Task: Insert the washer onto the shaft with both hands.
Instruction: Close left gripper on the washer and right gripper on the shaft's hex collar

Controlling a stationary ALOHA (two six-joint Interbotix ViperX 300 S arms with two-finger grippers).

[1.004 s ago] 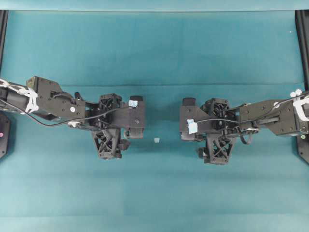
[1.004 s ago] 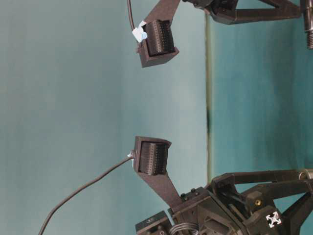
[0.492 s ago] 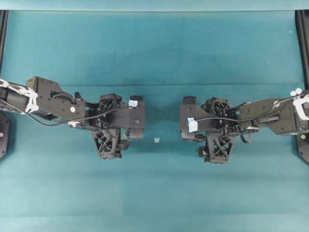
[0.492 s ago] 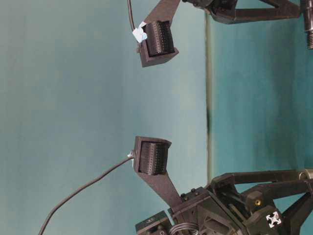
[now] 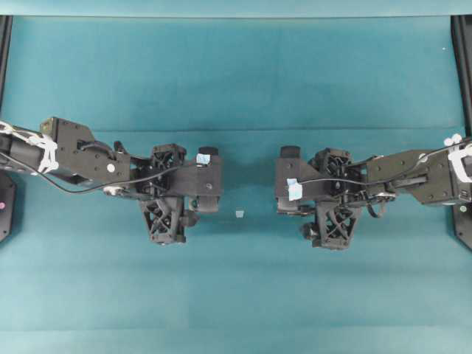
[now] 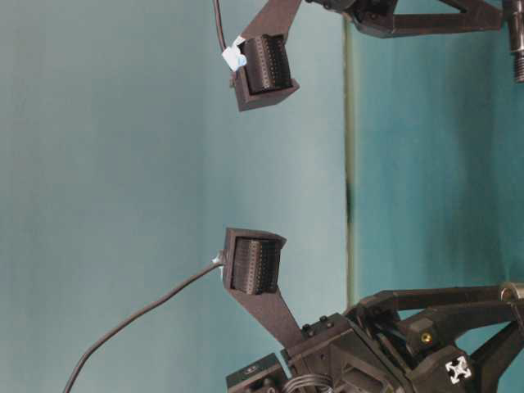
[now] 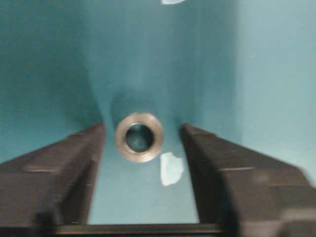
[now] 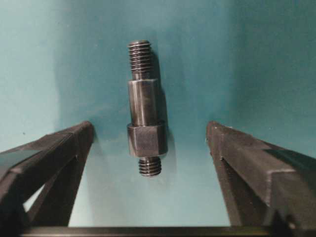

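In the left wrist view the washer (image 7: 138, 137), a thick grey metal ring, lies flat on the teal mat. My left gripper (image 7: 142, 127) straddles it, open, with a gap between the ring and each finger. The right wrist view shows the shaft (image 8: 144, 106), a dark stepped pin threaded at both ends, lying on the mat. My right gripper (image 8: 150, 126) is open around its hexagonal part and touches nothing. From overhead the washer is partly hidden and the shaft is hidden under the gripper bodies.
A pale scrap (image 7: 170, 168) lies next to the washer, and another scrap (image 5: 239, 214) sits on the mat between the two arms. The left arm (image 5: 81, 155) and right arm (image 5: 420, 173) reach in from the sides. Black frame rails (image 5: 463, 74) edge the mat.
The jaws of both grippers have drawn closer together. The arms have hardly moved.
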